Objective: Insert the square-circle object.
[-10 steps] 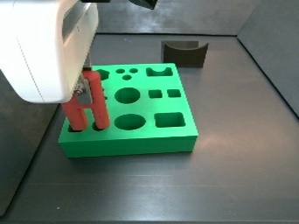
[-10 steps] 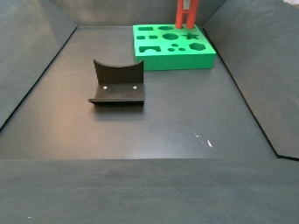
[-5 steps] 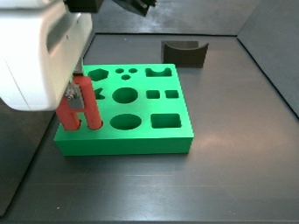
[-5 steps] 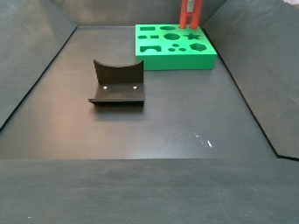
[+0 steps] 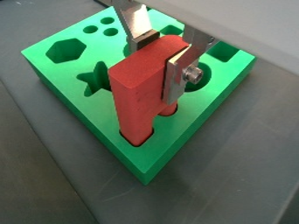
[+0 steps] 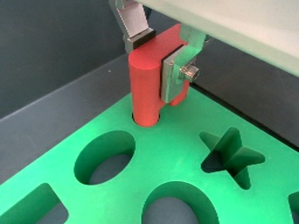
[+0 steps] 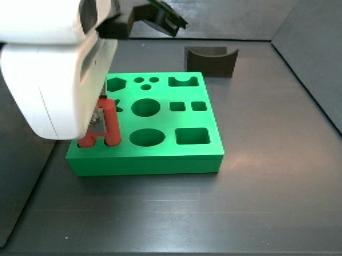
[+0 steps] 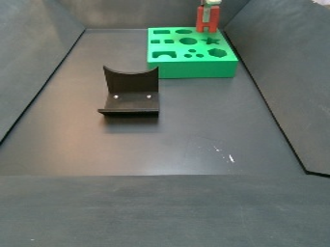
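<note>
Wrist views both show the gripper [image 5: 160, 59] closed on the red square-circle piece [image 5: 140, 94], its silver fingers [image 5: 179, 75] pressing opposite faces near the top. The piece stands upright, long axis vertical, hanging straight below the gripper. Its lower end sits in a hole near the edge of the green board [image 5: 149, 168]. How deep it has gone I cannot tell. One part of the piece reads square, another [image 6: 145, 86] round. My judgement: what remains is a straight push downward, with no sideways offset showing. In a side view the dark fixture [image 7: 211, 61] stands well apart, behind the board [image 7: 147, 163].
</note>
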Controlling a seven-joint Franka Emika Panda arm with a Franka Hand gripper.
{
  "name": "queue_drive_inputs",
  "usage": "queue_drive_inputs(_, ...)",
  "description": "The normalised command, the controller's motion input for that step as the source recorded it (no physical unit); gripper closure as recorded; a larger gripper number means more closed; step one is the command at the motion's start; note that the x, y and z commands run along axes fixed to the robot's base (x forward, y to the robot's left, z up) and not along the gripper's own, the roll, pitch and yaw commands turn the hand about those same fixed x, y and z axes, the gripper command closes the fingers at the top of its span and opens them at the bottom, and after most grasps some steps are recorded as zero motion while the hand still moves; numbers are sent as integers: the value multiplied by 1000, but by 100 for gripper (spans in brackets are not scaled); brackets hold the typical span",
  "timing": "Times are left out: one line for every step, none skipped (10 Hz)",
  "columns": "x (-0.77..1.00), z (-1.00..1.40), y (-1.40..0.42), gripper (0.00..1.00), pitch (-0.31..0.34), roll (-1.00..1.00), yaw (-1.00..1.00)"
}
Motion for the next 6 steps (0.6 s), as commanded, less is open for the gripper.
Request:
queue_drive_inputs(0,-131,226,100,0,23,-131)
queue_drive_inputs(0,-74,257,100,0,0,-69)
queue_drive_inputs(0,-60,274,100,4,0,-57)
queue_drive_inputs(0,-26,51,100,0,0,-14)
queue_drive_inputs(0,0,51,100,-17,-67,0)
queue_drive_inputs(0,0,0,100,0,0,0)
